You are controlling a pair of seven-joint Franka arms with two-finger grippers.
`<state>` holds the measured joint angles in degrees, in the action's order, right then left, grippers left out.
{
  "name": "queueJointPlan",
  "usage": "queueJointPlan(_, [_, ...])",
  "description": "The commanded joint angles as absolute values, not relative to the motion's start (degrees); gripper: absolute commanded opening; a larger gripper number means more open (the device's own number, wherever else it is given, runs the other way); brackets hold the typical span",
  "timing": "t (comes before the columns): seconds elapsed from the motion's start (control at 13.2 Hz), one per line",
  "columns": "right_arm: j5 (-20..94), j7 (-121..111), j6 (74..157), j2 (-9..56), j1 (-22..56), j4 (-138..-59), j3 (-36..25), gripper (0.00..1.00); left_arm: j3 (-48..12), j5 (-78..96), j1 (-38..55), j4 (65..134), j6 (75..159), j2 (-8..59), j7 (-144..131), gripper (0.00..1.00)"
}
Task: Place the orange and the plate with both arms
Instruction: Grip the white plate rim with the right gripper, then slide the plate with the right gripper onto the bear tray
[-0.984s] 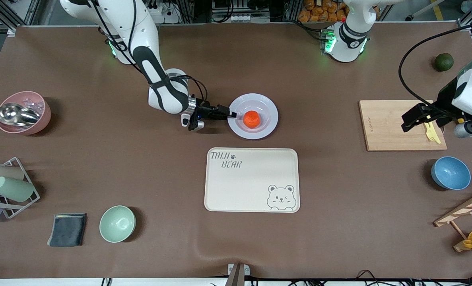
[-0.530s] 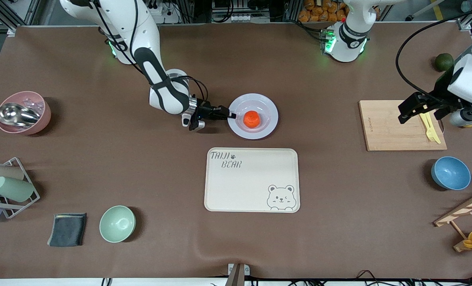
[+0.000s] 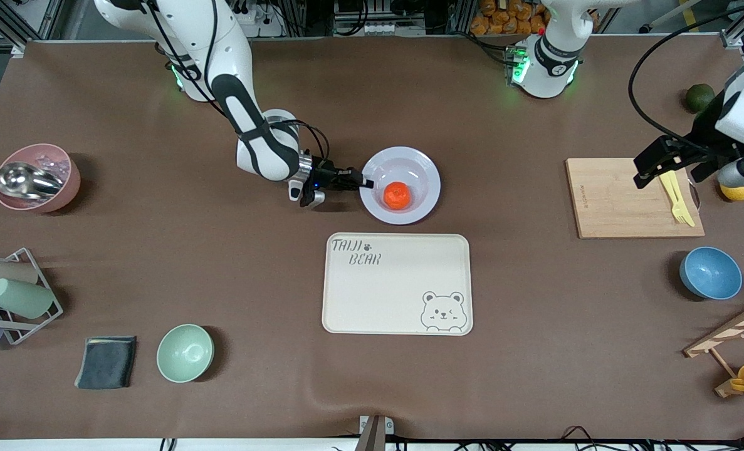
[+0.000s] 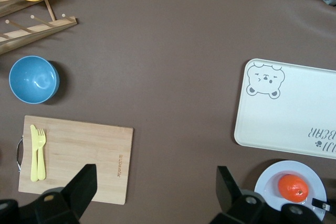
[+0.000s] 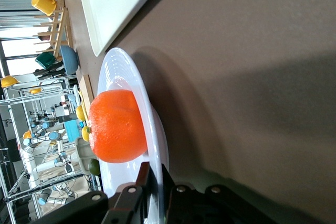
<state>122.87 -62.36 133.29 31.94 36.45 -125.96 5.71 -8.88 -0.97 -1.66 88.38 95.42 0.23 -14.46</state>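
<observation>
Right gripper (image 3: 364, 183) is low near the table's middle, a bit toward the robots' edge, fingers pinched shut on the plate (image 3: 420, 203) rim at the side toward the right arm's end. In the right wrist view the plate (image 5: 157, 145) rim sits between the closed fingers (image 5: 137, 182). Orange (image 3: 397, 195) lies in the plate's well, just beside the right gripper's tips, not touching them; the orange (image 5: 116, 126) rests against the plate's inner slope. Bear tray (image 3: 397, 283) is just nearer the front camera than the plate, apart from it. Left gripper (image 3: 650, 164) hovers over the wooden cutting board (image 3: 603, 197) near the table's left-arm end, fingers spread wide, nothing held, well apart from the plate. Yellow fork (image 3: 677, 199) lies on the board.
</observation>
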Motion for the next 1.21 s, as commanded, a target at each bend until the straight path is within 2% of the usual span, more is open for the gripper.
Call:
queueJointPlan(0.0, [124.6, -61.6, 133.9, 30.8, 36.7, -124.8, 5.5, 0.00, -7.3, -1.3, -0.2, 88.9, 93.3, -1.4, -14.1, 1.00])
queueJointPlan(0.45, [124.6, -55.5, 134.1, 26.4, 36.6, -124.1, 5.2, 0.00, -7.7, -1.2, -0.6, 88.7, 91.7, -1.0, -14.0, 1.00])
queueJointPlan(0.61, [124.6, -54.8, 136.1, 26.5, 35.6, -122.2, 5.1, 0.00, -7.7, -1.2, -0.6, 88.7, 91.7, -0.9, -14.0, 1.00])
queueJointPlan(0.83, [123.8, -50.2, 143.5, 27.1, 35.2, -117.2, 5.0, 0.00, -7.7, -1.1, -0.7, 88.7, 91.8, -0.8, -14.2, 1.00])
queueJointPlan(1.14, [123.0, -49.2, 143.9, 29.5, 32.5, -112.9, 4.8, 0.00, -7.3, -1.2, -1.1, 88.7, 92.2, -0.6, -13.4, 1.00])
